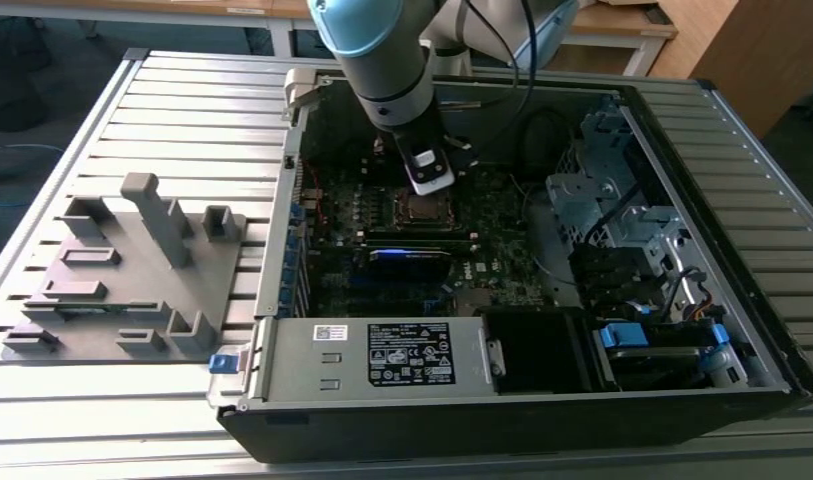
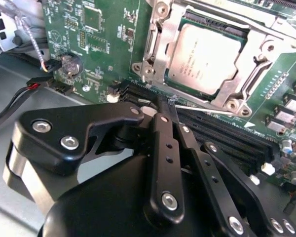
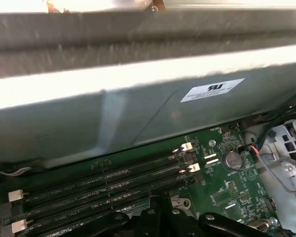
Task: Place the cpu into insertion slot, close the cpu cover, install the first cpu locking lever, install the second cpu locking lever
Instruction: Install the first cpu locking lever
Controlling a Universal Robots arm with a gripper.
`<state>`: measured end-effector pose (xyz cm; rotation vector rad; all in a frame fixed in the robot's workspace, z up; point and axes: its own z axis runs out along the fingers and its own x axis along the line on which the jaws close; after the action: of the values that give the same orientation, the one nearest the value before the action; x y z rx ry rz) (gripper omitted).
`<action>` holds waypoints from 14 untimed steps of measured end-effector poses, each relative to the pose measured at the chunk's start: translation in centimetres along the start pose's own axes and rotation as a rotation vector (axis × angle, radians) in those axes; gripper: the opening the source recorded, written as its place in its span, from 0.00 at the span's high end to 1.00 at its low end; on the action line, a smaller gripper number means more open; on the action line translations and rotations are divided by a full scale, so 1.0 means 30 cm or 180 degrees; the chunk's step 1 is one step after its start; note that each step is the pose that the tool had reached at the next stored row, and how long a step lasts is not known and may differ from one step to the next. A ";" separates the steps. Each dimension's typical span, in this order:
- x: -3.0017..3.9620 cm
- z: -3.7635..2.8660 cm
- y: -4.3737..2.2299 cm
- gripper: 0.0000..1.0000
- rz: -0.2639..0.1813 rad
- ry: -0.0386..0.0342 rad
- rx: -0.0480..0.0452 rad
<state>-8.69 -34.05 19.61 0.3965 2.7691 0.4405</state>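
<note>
Cpu [image 2: 203, 60] flat in insertion slot [image 2: 218, 21], top up, cpu cover [image 2: 159, 53] down

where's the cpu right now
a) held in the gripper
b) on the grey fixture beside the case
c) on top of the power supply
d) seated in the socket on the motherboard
d: in the second wrist view the cpu lies flat in the insertion slot on the green motherboard, with the metal frame of the cpu cover lying around it.
</note>
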 end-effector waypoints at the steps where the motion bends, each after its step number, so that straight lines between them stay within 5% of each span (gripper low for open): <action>1: -0.001 -0.004 0.001 0.90 0.0000 0.0000 0.0000; 14: 0.028 -0.011 -0.007 0.90 -0.0003 -0.0012 -0.0004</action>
<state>-9.60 -34.06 19.62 0.3951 2.7653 0.4407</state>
